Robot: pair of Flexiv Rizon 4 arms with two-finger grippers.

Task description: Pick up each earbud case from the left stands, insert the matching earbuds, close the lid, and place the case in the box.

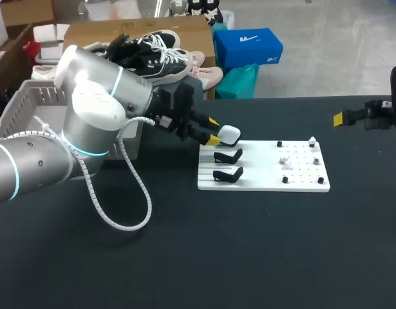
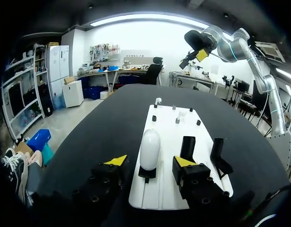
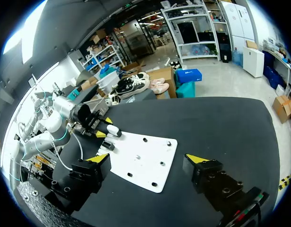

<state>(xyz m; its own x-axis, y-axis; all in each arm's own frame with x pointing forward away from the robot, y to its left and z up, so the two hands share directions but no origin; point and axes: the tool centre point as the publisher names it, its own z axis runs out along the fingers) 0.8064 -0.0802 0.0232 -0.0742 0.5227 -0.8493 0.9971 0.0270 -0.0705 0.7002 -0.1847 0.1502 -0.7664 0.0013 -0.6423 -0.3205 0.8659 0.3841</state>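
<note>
A white earbud case (image 1: 230, 134) (image 2: 150, 147) stands on the farthest of three black stands at the left end of a white board (image 1: 262, 181) (image 2: 166, 137). My left gripper (image 1: 212, 130) (image 2: 150, 161) is open, one yellow-tipped finger on each side of the case with a gap showing on both sides. The other two stands (image 1: 228, 156) (image 1: 228, 174) are empty. Small white earbuds (image 1: 283, 159) sit among black pegs on the board's right half. My right gripper (image 1: 339, 118) (image 3: 149, 159) hangs open above the table's far right, holding nothing.
A grey slatted basket (image 1: 20, 109) stands at the table's left edge behind my left arm. That arm's white cable (image 1: 120, 219) loops down over the black tabletop to the left of the board.
</note>
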